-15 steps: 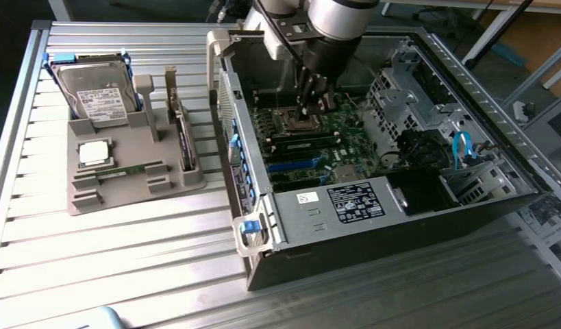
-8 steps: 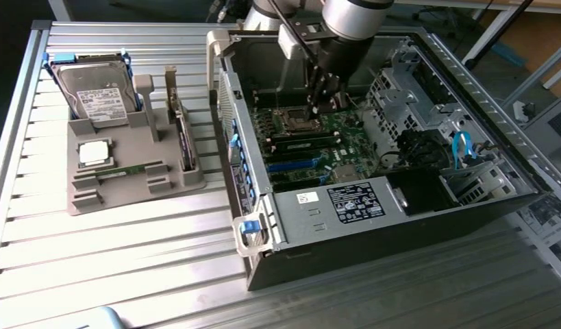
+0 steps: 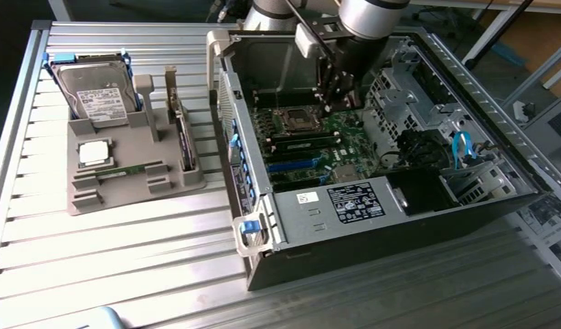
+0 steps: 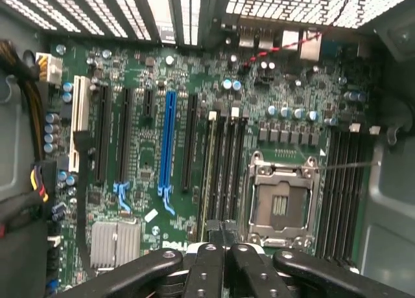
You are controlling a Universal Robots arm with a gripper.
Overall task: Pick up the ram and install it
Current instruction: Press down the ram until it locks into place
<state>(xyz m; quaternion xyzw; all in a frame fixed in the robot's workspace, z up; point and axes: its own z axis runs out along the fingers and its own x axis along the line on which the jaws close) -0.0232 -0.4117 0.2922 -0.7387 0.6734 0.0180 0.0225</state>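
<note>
Green motherboard detail reaches me from the wrist view: gripper clenched above the memory slots. My exterior view adds the ram lying in the grey tray.

exterior: high, angled down | wrist: close, facing motherboard | shared: motherboard

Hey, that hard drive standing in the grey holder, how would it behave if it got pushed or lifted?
The hard drive looks metal-cased, so it is probably stiff and heavy for its size. It stands propped in the grey holder, so a light push likely won't tip it. Its smooth face may be slippery.
</note>
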